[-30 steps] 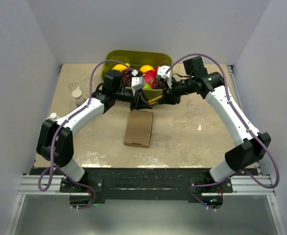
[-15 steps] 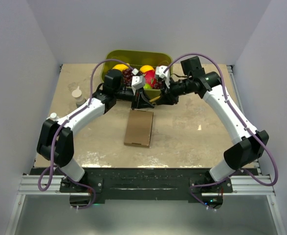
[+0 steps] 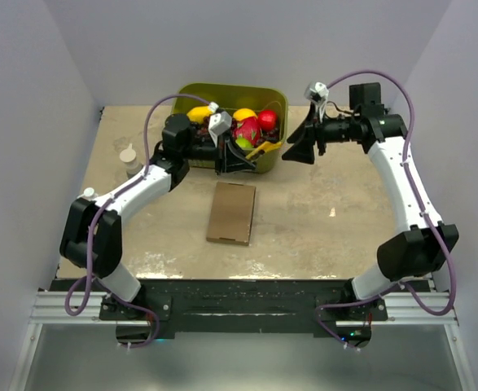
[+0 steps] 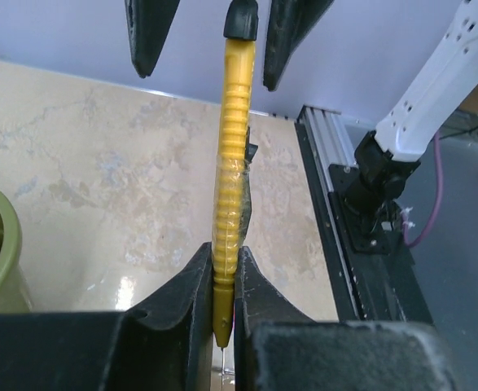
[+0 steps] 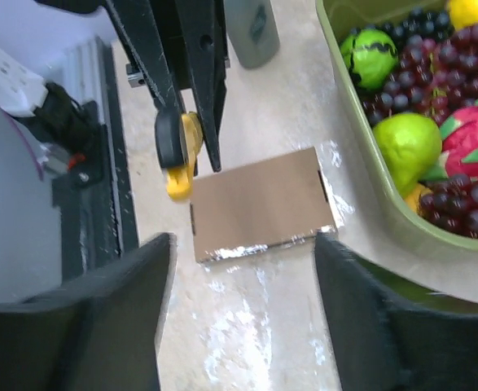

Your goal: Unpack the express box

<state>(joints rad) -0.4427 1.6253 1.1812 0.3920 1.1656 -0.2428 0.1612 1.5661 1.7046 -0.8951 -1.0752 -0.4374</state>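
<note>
Left pincer (image 3: 243, 156), top view: pinching a yellow tool (image 3: 260, 150) right at the front wall of the tub (image 3: 275, 96).
Right pincer (image 3: 294, 145), top view: spread wide, near the tool's tip but apart from it.
Box (image 3: 231, 213), top view: flat on the surface (image 3: 320, 228), closed, just in front of the tub, between the two arms.
Left wrist view: fingers (image 4: 191, 277) clamped on the tool (image 4: 232, 163). Its black cap points up between the right pincer's (image 4: 208, 73) spread jaws.
Right wrist view: own jaws wide apart. Box (image 5: 259, 204) lies beside the tub (image 5: 369, 163), and the left pincer (image 5: 191, 138) is gripping the tool (image 5: 180, 159).
</note>
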